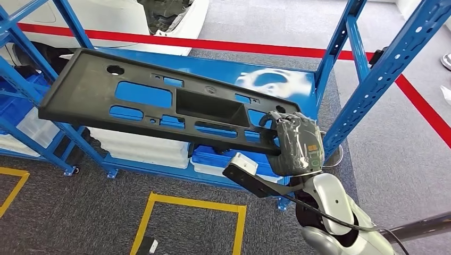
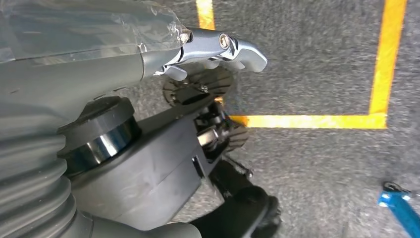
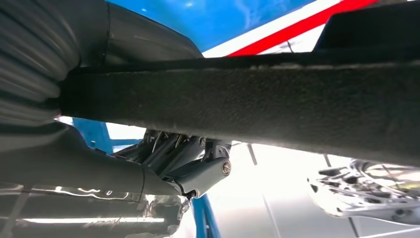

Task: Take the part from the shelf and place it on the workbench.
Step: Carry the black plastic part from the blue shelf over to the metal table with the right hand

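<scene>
part: long flat black moulded plastic panel with cut-outs (image 1: 159, 103), held tilted above the glossy blue metal shelf (image 1: 276, 79), clear of it.
right hand: grey hand (image 1: 295, 143) clamped on the panel's near end.
left hand: (image 2: 213, 49) hangs over grey carpet, fingers open, holding nothing.
handling: likely light, stiff, smooth; an end grip invites sagging and twisting.

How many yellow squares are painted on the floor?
2. One yellow outline lies on the grey carpet below the black part that the right hand grips; another's corner shows at the far left. More may be hidden.
</scene>
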`<state>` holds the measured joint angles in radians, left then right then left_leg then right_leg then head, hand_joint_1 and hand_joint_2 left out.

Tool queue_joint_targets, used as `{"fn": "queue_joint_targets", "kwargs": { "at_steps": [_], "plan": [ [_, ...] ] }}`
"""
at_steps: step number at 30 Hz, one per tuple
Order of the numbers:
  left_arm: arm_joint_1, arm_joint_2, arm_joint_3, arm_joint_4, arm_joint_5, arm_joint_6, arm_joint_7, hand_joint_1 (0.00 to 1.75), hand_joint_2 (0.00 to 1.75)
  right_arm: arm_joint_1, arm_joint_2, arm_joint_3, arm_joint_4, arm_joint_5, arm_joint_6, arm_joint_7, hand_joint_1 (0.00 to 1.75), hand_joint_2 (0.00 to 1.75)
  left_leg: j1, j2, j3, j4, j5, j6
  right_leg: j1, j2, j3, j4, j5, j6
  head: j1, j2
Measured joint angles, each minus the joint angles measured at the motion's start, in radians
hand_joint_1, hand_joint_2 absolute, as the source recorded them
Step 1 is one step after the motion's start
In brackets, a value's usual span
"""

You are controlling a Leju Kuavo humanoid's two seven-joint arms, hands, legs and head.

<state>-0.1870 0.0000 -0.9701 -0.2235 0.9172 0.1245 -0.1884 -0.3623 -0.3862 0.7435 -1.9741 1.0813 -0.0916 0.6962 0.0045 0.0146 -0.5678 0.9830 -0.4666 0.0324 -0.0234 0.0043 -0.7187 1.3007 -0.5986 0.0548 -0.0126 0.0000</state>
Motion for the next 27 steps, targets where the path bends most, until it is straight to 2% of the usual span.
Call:
{"fn": "queue_joint_targets", "kwargs": {
  "at_steps": [1,2,3,4,5,6,8,10,11,13,14,15,16,17,19,20,21,24,26,27],
  "plan": [
    [0.001,0.0,0.0,0.0,0.0,0.001,0.0,0.0,1.75,0.001,0.0,0.0,0.0,0.0,0.0,0.0,1.75,1.75,0.0,0.002,-0.01,0.003,0.006,-0.002,0.0,-0.001,0.017,-0.004,0.018,0.001,0.003,0.0],
    [0.001,0.0,0.0,0.0,0.0,0.002,0.0,0.0,1.75,0.002,0.0,0.0,0.0,0.0,0.0,0.0,1.75,1.75,0.0,0.004,-0.02,0.009,0.01,-0.004,0.0,-0.002,0.056,-0.051,0.046,0.001,0.006,0.0],
    [0.001,0.0,0.0,0.0,0.0,0.002,0.0,0.0,1.75,0.002,0.0,0.0,0.0,-0.001,0.0,0.0,1.75,1.75,0.001,0.005,-0.029,0.016,0.013,-0.006,0.0,-0.008,0.106,-0.123,0.066,-0.001,0.009,0.0],
    [0.0,0.0,0.0,0.0,-0.001,0.002,0.0,0.0,1.75,0.001,0.0,0.0,0.0,-0.001,0.0,0.0,1.75,1.75,0.0,0.006,-0.037,0.024,0.015,-0.01,0.002,-0.013,0.153,-0.196,0.074,-0.003,0.013,0.0],
    [0.0,0.0,0.0,0.0,-0.001,0.001,0.0,0.0,1.75,0.001,0.0,0.0,0.0,-0.001,0.0,0.0,1.75,1.75,-0.002,0.007,-0.044,0.032,0.016,-0.015,0.004,-0.017,0.186,-0.252,0.073,-0.007,0.014,0.0],
    [0.0,0.0,0.0,0.0,-0.001,0.001,-0.001,0.0,1.75,0.001,0.0,0.0,0.0,-0.001,0.0,0.0,1.75,1.75,-0.003,0.008,-0.048,0.038,0.018,-0.02,0.007,-0.019,0.2,-0.28,0.066,-0.013,0.015,0.0],
    [0.001,0.0,0.0,0.0,-0.002,0.001,-0.001,0.0,1.75,0.001,0.0,0.0,0.0,-0.001,0.0,0.0,1.75,1.75,-0.004,0.009,-0.051,0.041,0.024,-0.033,0.007,-0.016,0.198,-0.289,0.065,-0.032,0.011,0.0],
    [0.001,0.0,0.0,0.0,-0.002,0.002,-0.001,0.0,1.75,0.0,0.0,0.0,0.0,-0.001,0.0,0.0,1.75,1.75,-0.002,0.005,-0.06,0.065,0.004,-0.046,0.005,-0.014,0.193,-0.293,0.075,-0.052,0.007,0.0],
    [0.001,0.0,0.0,0.0,-0.002,0.003,-0.001,0.0,1.75,0.0,0.0,0.0,0.0,-0.001,0.0,0.001,1.75,1.75,0.0,0.001,-0.074,0.102,-0.024,-0.052,0.003,-0.014,0.19,-0.296,0.081,-0.06,0.002,0.0],
    [0.002,0.0,0.0,0.0,-0.002,0.004,-0.001,0.0,1.75,0.0,0.0,0.0,0.0,-0.001,0.0,0.001,1.75,1.75,0.004,-0.004,-0.121,0.227,-0.1,-0.062,0.004,-0.012,0.179,-0.294,0.088,-0.067,-0.011,0.0],
    [0.004,0.0,0.0,0.0,-0.002,0.004,-0.001,0.0,1.75,0.001,0.0,0.0,0.0,-0.002,0.0,0.001,1.75,1.75,0.005,-0.004,-0.142,0.286,-0.126,-0.065,0.005,-0.01,0.173,-0.293,0.091,-0.068,-0.016,0.0],
    [0.005,0.0,0.0,0.0,-0.002,0.004,-0.001,0.0,1.75,0.001,0.0,0.001,0.0,-0.002,0.0,0.001,1.75,1.75,0.005,-0.005,-0.151,0.32,-0.134,-0.066,0.006,-0.007,0.169,-0.292,0.094,-0.069,-0.02,0.0],
    [0.006,0.0,0.0,0.0,-0.002,0.005,-0.001,0.0,1.75,0.001,0.0,0.001,0.0,-0.002,-0.001,0.001,1.75,1.75,0.006,-0.005,-0.141,0.316,-0.122,-0.064,0.007,-0.004,0.165,-0.29,0.095,-0.068,-0.023,0.0],
    [0.007,0.0,0.0,0.0,-0.002,0.005,-0.001,0.0,1.75,0.002,0.0,0.001,0.0,-0.003,-0.001,0.001,1.75,1.75,0.005,-0.006,-0.112,0.272,-0.095,-0.061,0.007,0.0,0.164,-0.289,0.097,-0.067,-0.027,0.0],
    [0.007,0.0,0.0,0.0,-0.003,0.005,-0.001,0.0,1.75,0.002,0.0,0.002,0.0,-0.003,-0.002,0.001,1.75,1.75,0.004,-0.018,-0.031,0.131,-0.041,-0.048,0.008,0.006,0.162,-0.288,0.098,-0.064,-0.033,0.0],
    [0.007,0.0,0.0,0.0,-0.003,0.005,-0.001,0.0,1.75,0.001,0.0,0.002,0.0,-0.003,-0.003,0.0,1.75,1.75,0.002,-0.025,-0.002,0.076,-0.026,-0.043,0.008,0.009,0.161,-0.288,0.1,-0.06,-0.033,0.0],
    [0.008,0.001,0.0,0.0,-0.003,0.006,-0.001,0.0,1.75,0.001,0.0,0.002,0.0,-0.003,-0.003,0.0,1.75,1.75,-0.001,-0.03,0.013,0.044,-0.023,-0.039,0.007,0.012,0.159,-0.288,0.103,-0.054,-0.033,0.0],
    [0.008,0.001,0.0,0.0,-0.004,0.005,-0.001,0.0,1.75,0.002,0.0,0.001,0.0,-0.004,-0.004,0.001,1.75,1.75,-0.002,-0.022,0.015,0.021,-0.021,-0.028,0.005,0.021,0.154,-0.287,0.106,-0.035,-0.034,0.0],
    [0.006,0.001,0.0,0.0,-0.004,0.005,-0.001,0.0,1.75,0.001,0.0,0.001,0.0,-0.004,-0.005,0.0,1.75,1.75,0.003,-0.01,0.017,0.006,-0.013,-0.015,0.008,0.016,0.132,-0.242,0.073,-0.027,-0.025,0.0],
    [0.005,0.001,0.0,-0.001,-0.005,0.005,-0.001,0.0,1.75,0.001,0.0,0.001,0.0,-0.005,-0.005,0.0,1.75,1.75,0.005,-0.005,0.017,0.002,-0.01,-0.01,0.007,0.011,0.108,-0.189,0.041,-0.025,-0.019,0.0]
  ]
}}
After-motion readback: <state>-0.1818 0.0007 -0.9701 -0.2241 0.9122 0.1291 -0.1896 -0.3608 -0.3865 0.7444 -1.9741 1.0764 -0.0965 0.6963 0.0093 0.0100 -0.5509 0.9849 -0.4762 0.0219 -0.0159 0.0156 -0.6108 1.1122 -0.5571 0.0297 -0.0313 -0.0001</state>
